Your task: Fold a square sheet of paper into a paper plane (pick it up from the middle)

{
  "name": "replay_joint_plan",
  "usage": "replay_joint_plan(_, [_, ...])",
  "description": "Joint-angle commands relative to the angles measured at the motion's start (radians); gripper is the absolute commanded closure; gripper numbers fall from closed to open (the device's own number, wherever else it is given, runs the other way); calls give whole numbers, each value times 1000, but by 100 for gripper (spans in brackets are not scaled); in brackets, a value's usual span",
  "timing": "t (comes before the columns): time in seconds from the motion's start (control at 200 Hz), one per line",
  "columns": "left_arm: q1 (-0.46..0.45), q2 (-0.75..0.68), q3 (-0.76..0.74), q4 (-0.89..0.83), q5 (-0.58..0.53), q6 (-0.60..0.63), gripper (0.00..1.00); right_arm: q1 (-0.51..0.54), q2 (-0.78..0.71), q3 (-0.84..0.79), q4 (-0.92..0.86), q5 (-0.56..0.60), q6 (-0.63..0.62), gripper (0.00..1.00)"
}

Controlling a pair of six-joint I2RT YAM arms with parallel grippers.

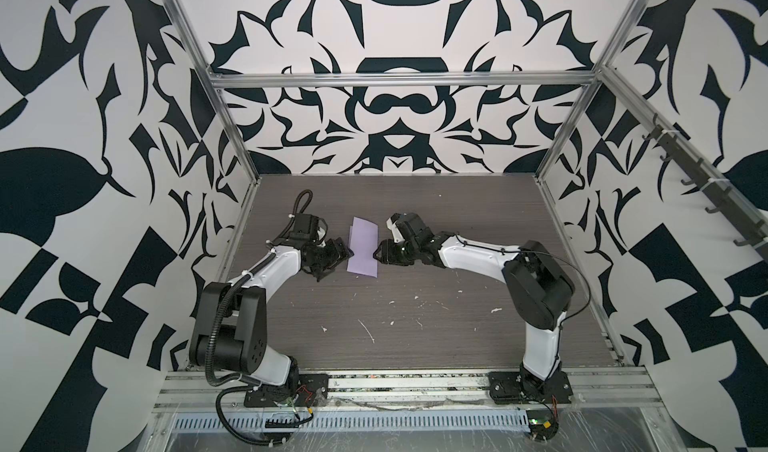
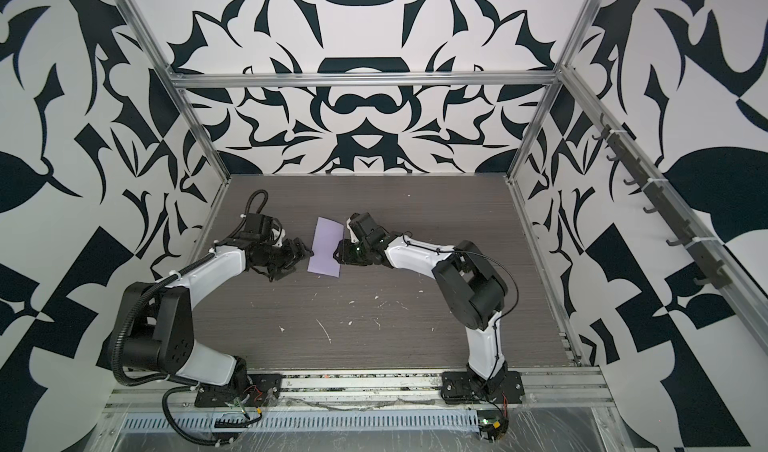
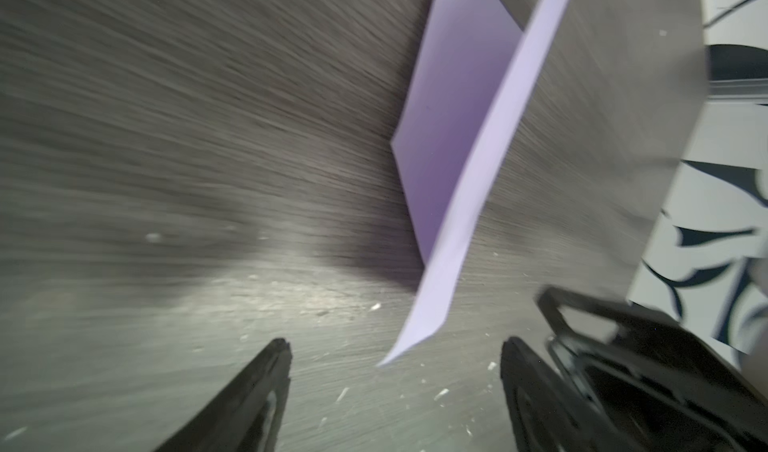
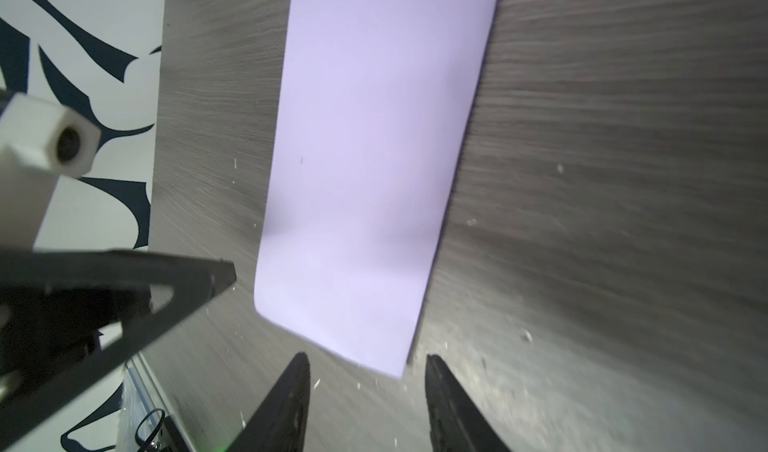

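While the square sheet of paper, folded in half, lies on the tabletop with a long edge toward each arm, both top views show the open left gripper just beside it and the right gripper at its opposite edge. The left wrist view shows its upper flap raised. The right wrist view shows parted, empty jaws facing its corner; this arm seems nearer.

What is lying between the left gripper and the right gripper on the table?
The lilac sheet of paper, folded into a narrow rectangle, lies between the left gripper and the right gripper. Both top views show it, with nothing else there.

Sheet on table, between left tool and right tool
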Motion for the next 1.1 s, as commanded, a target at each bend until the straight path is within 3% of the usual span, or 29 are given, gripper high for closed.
replay_joint_plan(0.0, [1,23,-22,152,120,-5,23,-11,10,64,53,-53,-41,51])
replay_joint_plan(0.29, [29,129,1,228,140,33,40,-12,-11,10,82,-74,-162,49])
replay_joint_plan(0.445, [47,212,69,253,211,45,50,-11,-36,-33,84,-61,-213,49])
replay_joint_plan(0.575, [53,279,127,250,233,65,61,-11,-59,-74,104,-41,-231,48])
replay_joint_plan(0.705, [53,333,188,172,231,94,80,-11,-94,-108,118,-12,-251,46])
replay_joint_plan(0.84, [45,313,170,168,225,44,94,-6,-138,-148,117,40,-327,45])
replay_joint_plan(0.96, [15,265,147,120,145,-40,100,29,-198,-212,141,131,-453,44])
replay_joint_plan(1.095, [-36,217,94,131,89,-183,100,123,-247,-282,164,253,-644,44])
